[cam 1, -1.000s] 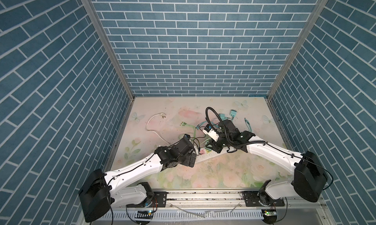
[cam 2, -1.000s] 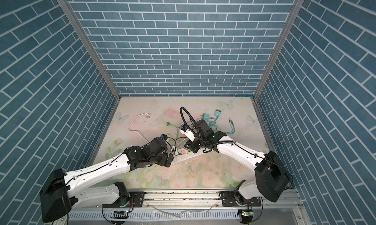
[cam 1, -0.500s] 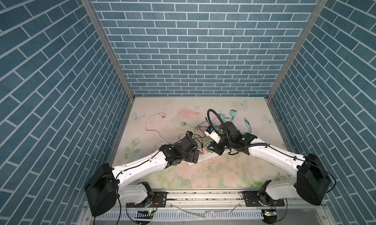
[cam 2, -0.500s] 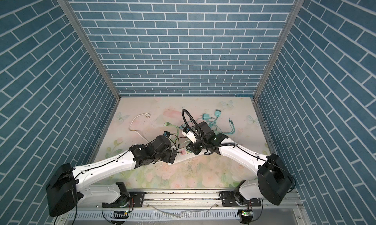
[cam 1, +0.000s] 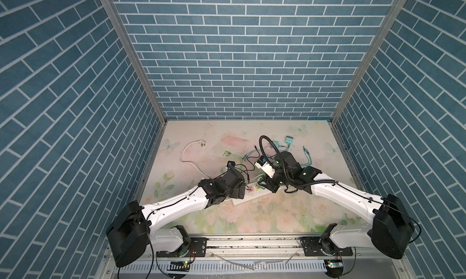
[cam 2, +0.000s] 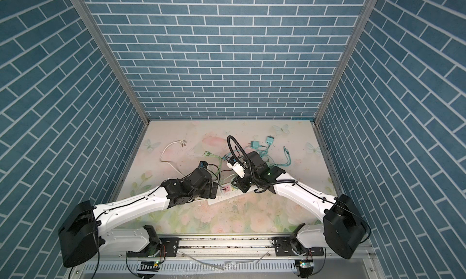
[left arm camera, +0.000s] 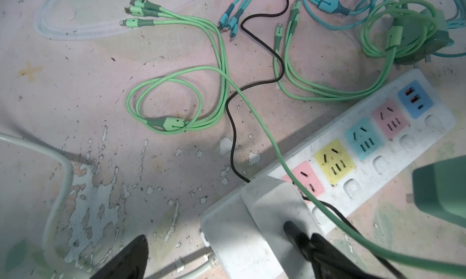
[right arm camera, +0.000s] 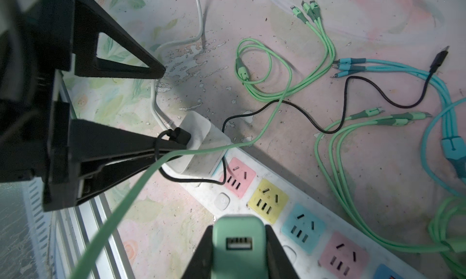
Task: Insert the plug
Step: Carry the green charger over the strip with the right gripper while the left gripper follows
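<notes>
Right claw is clamped on the green plug, hovering just over the power strip. Left claw, at its 9 o'clock in a top view, gapes wide beside the white adapter. My worry: 2 loose leads, the green cable and black cable, cross the pink socket, so the prongs could snag or seat crooked.

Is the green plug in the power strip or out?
Out. The right gripper holds the green plug in its jaws, clear of the power strip, prong exposed.
</notes>
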